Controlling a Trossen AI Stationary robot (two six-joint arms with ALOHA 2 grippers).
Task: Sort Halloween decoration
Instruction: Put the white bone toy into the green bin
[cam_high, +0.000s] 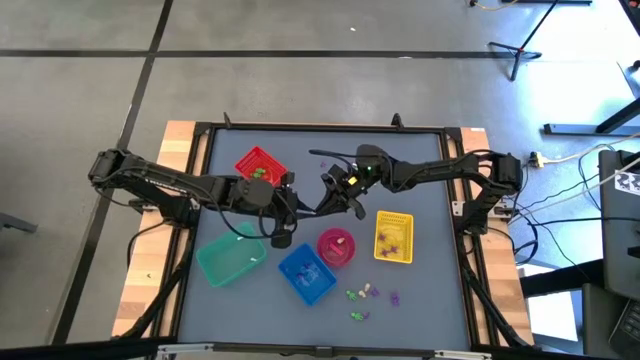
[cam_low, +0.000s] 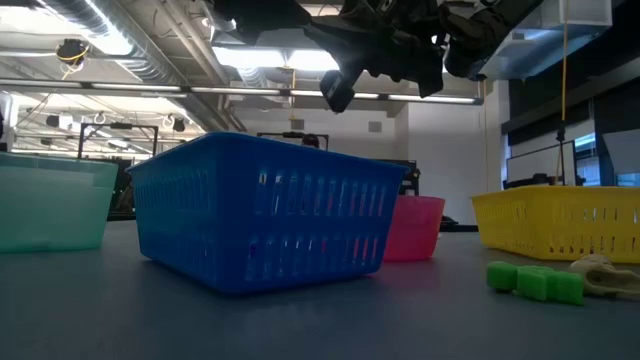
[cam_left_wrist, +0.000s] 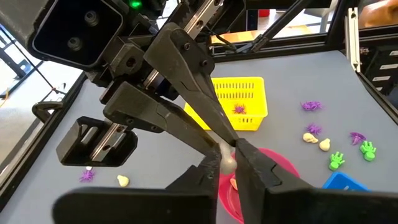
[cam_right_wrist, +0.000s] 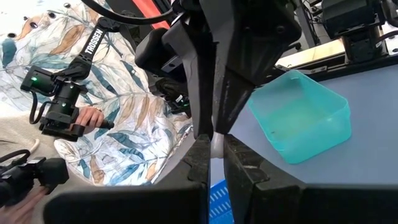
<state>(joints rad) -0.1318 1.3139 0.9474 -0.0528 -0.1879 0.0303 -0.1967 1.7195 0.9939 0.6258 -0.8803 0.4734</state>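
My two grippers meet in the air over the middle of the table, above the pink bowl (cam_high: 336, 247). Between them is one tiny cream Halloween decoration (cam_left_wrist: 228, 160). My left gripper (cam_high: 305, 208) comes from the table's left and my right gripper (cam_high: 328, 200) from the right, tip to tip. Both are shut on that piece. More decorations in green, purple and cream (cam_high: 370, 295) lie loose on the mat near the front. A purple one (cam_left_wrist: 239, 109) lies in the yellow basket (cam_high: 393, 237). My left gripper pinches the cream decoration (cam_left_wrist: 229, 165) between its two fingertips (cam_left_wrist: 214, 171), coming from the table's left and slanting a little downward. The piece is clear of the table, above the pink bowl. My right gripper pinches the same piece (cam_right_wrist: 216, 144) between its fingertips (cam_right_wrist: 202, 155), about level, from the table's right. Its tips stand against the left gripper's tips.
A red basket (cam_high: 258, 165) stands at the back, a teal one (cam_high: 230, 260) front left, a blue one (cam_high: 306, 273) beside the pink bowl. Beyond the table a person's hand (cam_right_wrist: 87, 118) holds the handle of a control arm.
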